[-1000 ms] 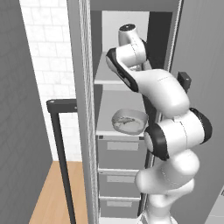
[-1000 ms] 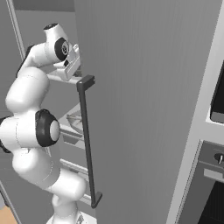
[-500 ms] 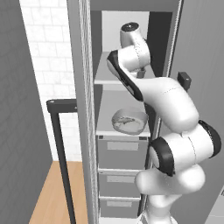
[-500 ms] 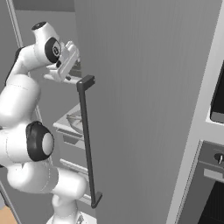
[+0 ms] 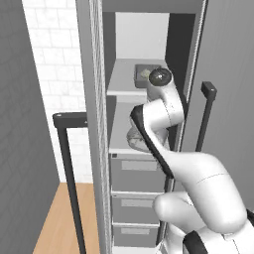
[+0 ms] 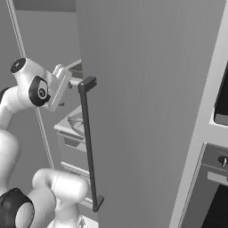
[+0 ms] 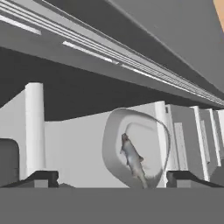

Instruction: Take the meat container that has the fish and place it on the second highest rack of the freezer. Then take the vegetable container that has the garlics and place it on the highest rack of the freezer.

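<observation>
The vegetable container [image 5: 147, 75] with the garlics [image 5: 145, 74] sits on the freezer's [image 5: 94, 124] top rack, upper centre of the left base view. The meat container [image 7: 133, 148] with the fish [image 7: 132, 158] lies on the rack below. The gripper [image 7: 112, 178] is spread wide, empty. Both placements look done; I judge only backing the arm out is left.

Kitchen: freezer [image 5: 149, 163], oven [image 6: 213, 196].

No text, label, brand, number or sign can be read anywhere.
</observation>
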